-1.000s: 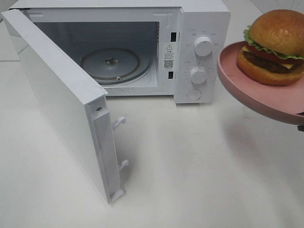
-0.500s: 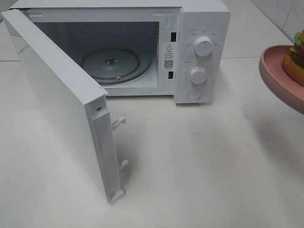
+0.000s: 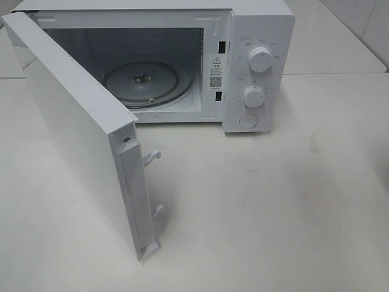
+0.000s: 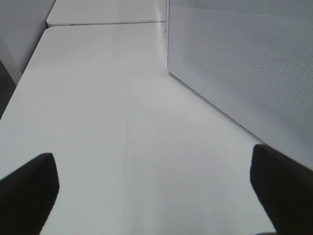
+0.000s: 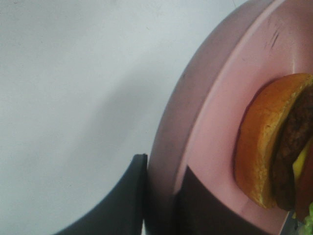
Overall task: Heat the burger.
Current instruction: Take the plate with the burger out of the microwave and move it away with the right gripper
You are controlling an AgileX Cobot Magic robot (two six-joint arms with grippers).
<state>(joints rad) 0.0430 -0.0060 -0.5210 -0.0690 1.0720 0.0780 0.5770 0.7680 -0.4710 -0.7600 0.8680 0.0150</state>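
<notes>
The burger (image 5: 271, 147) shows only in the right wrist view, lying on a round pink plate (image 5: 215, 98): orange-brown bun, dark patty, a bit of green lettuce. My right gripper (image 5: 164, 200) is shut on the plate's rim, one dark finger under it and one on top. Plate, burger and both grippers are outside the exterior high view. My left gripper (image 4: 156, 196) is open with nothing between its fingers, low over the white table (image 4: 107, 122) beside the microwave door (image 4: 244, 63).
A white microwave (image 3: 258, 36) stands at the back of the table, its door (image 3: 79, 128) swung wide open toward the front left. The glass turntable (image 3: 141, 82) inside is bare. Two knobs and a button are on its right panel.
The pink plate with the burger has moved right, out of the exterior high view; it was at the right edge a second ago. The microwave and its door have not moved.
</notes>
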